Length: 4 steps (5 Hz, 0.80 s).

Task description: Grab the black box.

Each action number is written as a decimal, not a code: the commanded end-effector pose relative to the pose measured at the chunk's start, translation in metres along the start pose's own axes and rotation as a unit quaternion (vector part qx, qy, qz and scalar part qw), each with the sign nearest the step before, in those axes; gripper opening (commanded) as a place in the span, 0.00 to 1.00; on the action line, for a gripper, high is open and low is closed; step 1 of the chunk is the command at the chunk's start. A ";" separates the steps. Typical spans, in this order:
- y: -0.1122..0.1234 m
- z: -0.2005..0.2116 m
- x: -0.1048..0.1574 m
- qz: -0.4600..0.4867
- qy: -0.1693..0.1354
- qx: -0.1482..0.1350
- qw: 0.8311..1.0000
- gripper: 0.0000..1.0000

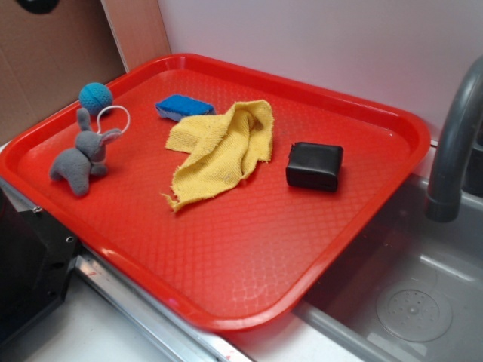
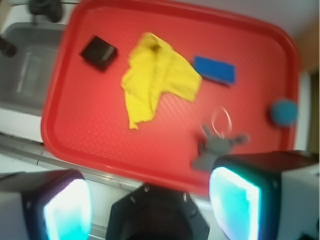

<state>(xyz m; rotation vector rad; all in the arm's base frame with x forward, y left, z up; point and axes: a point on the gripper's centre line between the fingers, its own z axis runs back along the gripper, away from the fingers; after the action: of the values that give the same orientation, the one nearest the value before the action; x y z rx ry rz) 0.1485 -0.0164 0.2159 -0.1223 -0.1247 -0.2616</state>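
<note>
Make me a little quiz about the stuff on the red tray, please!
1. True or false: the yellow cloth covers the black box.
2. Which thing lies nearest the grey toy elephant? A) blue ball B) black box C) blue sponge
3. Fill in: in the wrist view, the tool has its fingers spread wide and holds ____.

Key
1. False; the box sits apart from the cloth, on the bare red tray.
2. A
3. nothing
</note>
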 end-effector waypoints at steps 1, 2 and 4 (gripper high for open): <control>-0.001 -0.031 0.061 -0.144 -0.036 -0.036 0.988 1.00; -0.007 -0.048 0.085 -0.192 -0.051 -0.006 0.980 1.00; -0.028 -0.086 0.115 -0.248 -0.081 0.021 0.965 1.00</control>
<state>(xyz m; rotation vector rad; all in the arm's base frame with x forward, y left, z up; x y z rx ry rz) 0.2601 -0.0739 0.1376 -0.0783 -0.2862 -0.7288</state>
